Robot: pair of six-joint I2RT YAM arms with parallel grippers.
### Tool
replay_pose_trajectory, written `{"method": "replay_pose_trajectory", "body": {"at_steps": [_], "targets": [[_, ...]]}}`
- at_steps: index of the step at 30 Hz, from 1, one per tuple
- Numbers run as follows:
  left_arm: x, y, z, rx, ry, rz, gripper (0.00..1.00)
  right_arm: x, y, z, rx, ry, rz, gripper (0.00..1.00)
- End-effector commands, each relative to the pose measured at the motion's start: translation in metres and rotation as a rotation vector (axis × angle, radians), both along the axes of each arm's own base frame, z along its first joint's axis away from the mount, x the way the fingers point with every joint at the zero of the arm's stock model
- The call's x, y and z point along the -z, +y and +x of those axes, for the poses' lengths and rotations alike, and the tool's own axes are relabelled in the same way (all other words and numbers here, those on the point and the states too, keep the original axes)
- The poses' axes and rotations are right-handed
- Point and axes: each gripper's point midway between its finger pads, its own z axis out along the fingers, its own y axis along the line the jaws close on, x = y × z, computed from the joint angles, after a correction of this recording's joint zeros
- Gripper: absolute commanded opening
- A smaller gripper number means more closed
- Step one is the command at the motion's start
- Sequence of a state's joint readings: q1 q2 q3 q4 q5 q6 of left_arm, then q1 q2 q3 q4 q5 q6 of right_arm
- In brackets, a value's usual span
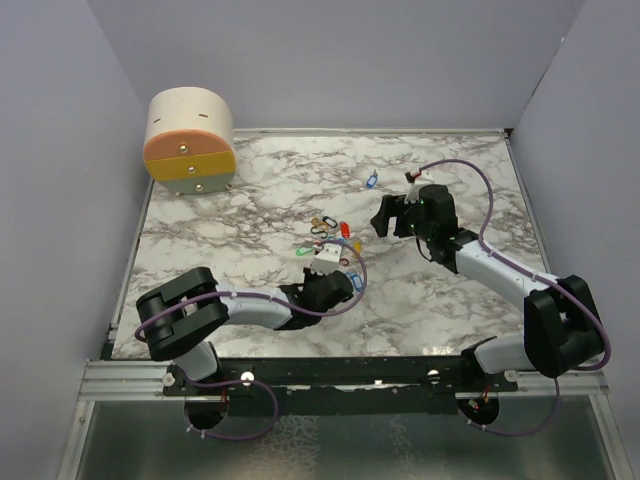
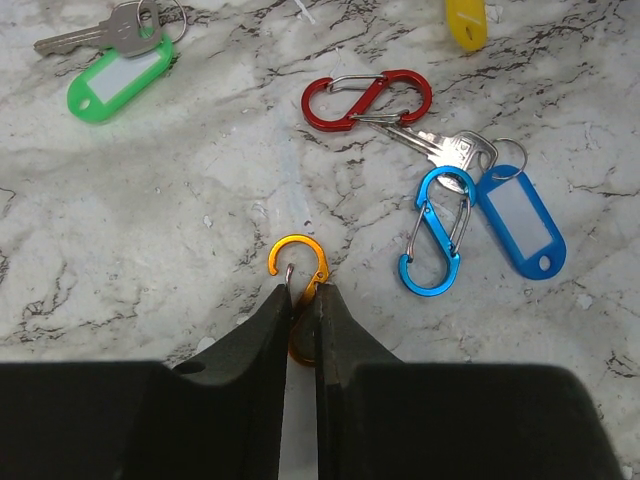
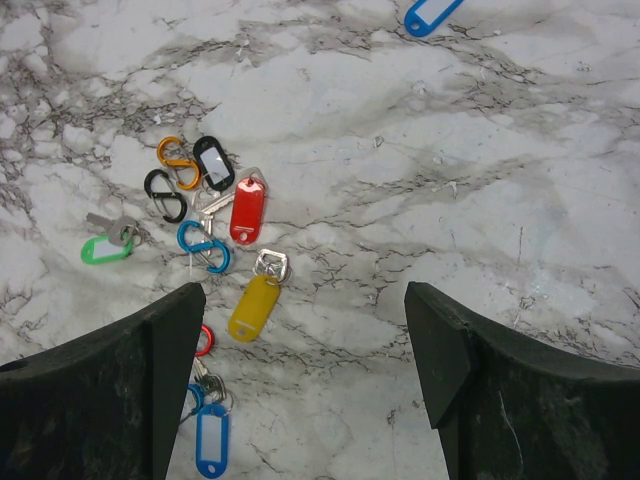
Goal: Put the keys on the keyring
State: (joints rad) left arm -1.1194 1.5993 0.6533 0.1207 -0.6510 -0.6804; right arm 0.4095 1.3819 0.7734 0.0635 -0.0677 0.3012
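My left gripper (image 2: 303, 292) is shut on the lower loop of an orange S-shaped keyring (image 2: 300, 262) lying on the marble. Just beyond it lie a red keyring (image 2: 367, 98) linked to a metal key (image 2: 445, 148), a blue keyring (image 2: 437, 230), a blue-tagged key (image 2: 520, 222), a green-tagged key (image 2: 120, 75) and a yellow tag (image 2: 466, 22). My right gripper (image 3: 303, 295) hangs open above the table with nothing between its fingers. Below it are the yellow-tagged key (image 3: 255, 305), a red tag (image 3: 247, 208) and another orange keyring (image 3: 177, 160).
A black keyring (image 3: 165, 194) and a black tag (image 3: 213, 162) lie in the same cluster. A lone blue tag (image 1: 371, 180) lies farther back. A round beige and orange drawer box (image 1: 190, 140) stands at the back left corner. Walls enclose the marble table (image 1: 250, 190).
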Motion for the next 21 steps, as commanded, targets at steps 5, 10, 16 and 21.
{"method": "replay_pose_trajectory", "body": {"at_steps": [5, 10, 16, 21], "targets": [[-0.006, 0.017, -0.010, 0.040, 0.017, 0.061, 0.00, -0.004, -0.002, 0.003, 0.011, -0.013, -0.013, 0.82], [-0.038, 0.018, -0.001, 0.033, -0.065, 0.042, 0.00, 0.001, 0.002, 0.003, -0.008, 0.000, -0.014, 0.82], [-0.054, 0.022, 0.005, 0.033, -0.108, 0.014, 0.00, 0.004, 0.003, 0.004, -0.008, 0.008, -0.014, 0.82], [-0.044, 0.026, 0.007, 0.027, -0.085, 0.037, 0.07, 0.002, 0.003, 0.004, -0.008, 0.006, -0.013, 0.82]]}}
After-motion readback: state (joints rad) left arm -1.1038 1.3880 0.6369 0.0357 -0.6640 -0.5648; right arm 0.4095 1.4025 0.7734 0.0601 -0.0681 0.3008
